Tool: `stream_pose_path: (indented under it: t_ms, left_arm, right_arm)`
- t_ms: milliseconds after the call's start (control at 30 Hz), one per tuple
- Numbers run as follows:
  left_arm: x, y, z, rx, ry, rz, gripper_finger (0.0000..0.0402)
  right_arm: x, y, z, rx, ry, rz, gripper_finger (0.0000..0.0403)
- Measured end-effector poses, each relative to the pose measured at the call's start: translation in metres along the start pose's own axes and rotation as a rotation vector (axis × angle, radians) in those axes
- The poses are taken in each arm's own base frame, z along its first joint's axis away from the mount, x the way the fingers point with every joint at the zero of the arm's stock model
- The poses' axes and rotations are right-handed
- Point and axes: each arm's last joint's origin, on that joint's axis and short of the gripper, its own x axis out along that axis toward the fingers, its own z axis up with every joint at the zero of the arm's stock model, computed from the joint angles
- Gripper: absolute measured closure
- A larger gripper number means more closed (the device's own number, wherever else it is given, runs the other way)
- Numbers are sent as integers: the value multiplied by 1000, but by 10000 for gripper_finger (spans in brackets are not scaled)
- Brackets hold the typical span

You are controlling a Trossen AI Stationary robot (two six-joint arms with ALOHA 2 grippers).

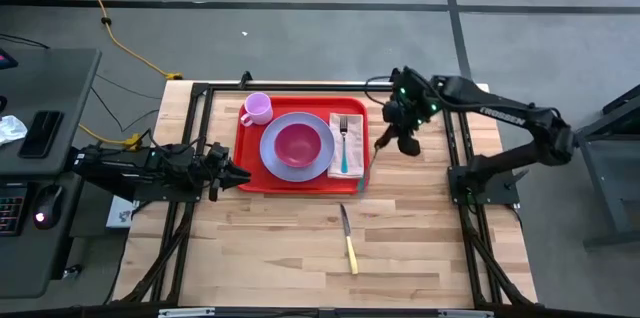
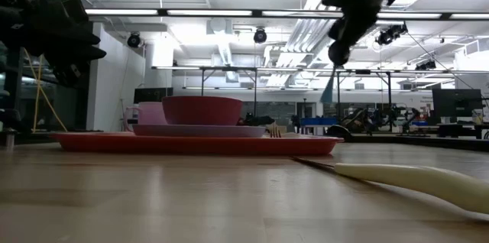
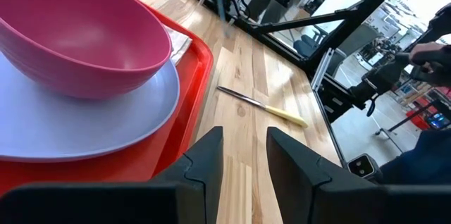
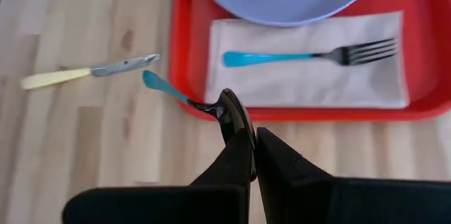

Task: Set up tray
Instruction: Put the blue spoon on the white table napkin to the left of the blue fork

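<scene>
Risk sits mostly with the right pincer (image 4: 246, 139), which is clenched on a spoon (image 4: 184, 97) by its bowl end, the teal handle hanging down and away over the tabletop (image 1: 300, 248), just outside the tray's (image 1: 250, 168) right rim. That hold looks thin: smooth metal between narrow dark fingers could swivel or slip, and a dangling handle might catch the low raised rim on the way in, or drop short onto the wood.

Left of everything, the left pincer (image 3: 243, 157) hovers with jaws apart and nothing between them, just off the tray's left edge, high enough that a sideways nudge would clear the tray's rim.

Ahead of it the tray is flat glossy red plastic with rounded corners. On it stand a small lilac cup (image 1: 257, 108), a round lavender plate (image 1: 278, 158) carrying a deep pink bowl (image 1: 298, 144), and a soft pale napkin (image 1: 346, 148) with a teal-handled fork (image 1: 344, 143) lying on it.

Below the right pincer, apart from the tray, a knife (image 1: 348, 238) with a cream handle and thin steel blade lies on the pale planked wood.
</scene>
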Motion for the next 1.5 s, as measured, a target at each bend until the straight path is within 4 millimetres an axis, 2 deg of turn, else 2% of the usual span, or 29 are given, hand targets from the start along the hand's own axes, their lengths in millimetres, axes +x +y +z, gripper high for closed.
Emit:
stream_pose_path:
  t_ms: [200, 400, 600, 733, 1033, 1300, 1500]
  left_arm:
    - [0, 0, 0, 0, 0, 0, 261]
    - [0, 0, 0, 0, 0, 0, 261]
    - [0, 0, 0, 1, 1, 1, 261]
    - [0, 0, 0, 40, 1, 0, 261]
    - [0, 1, 0, 57, -22, 37, 261]
    - [0, 1, 0, 56, -22, 37, 261]
    - [0, 1, 0, 54, -22, 37, 261]
  right_arm:
    - [7, -40, 20, -56, -5, -2, 403]
    - [17, -81, 51, -125, -31, 21, 403]
    - [30, -115, 76, -165, -2, 69, 403]
    - [41, -129, 82, -148, 51, 117, 403]
    - [58, -140, 85, -147, 52, 157, 403]
    - [61, -145, 92, -161, -30, 139, 403]
    - [75, -152, 89, -148, -16, 154, 403]
